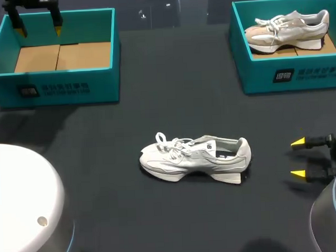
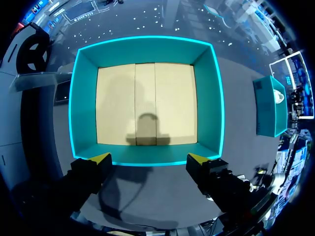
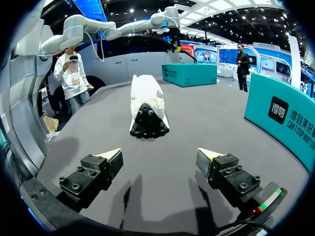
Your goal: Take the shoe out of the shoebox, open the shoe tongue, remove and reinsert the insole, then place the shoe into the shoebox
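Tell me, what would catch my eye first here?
A pale shoe lies alone mid-table, heel toward the open right tool. At the far corners stand two teal shoeboxes: the left shoebox is empty, with the left tool above it, and the right shoebox holds a second shoe.

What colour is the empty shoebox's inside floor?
Shoebox floor is tan; left wrist view shows it best.
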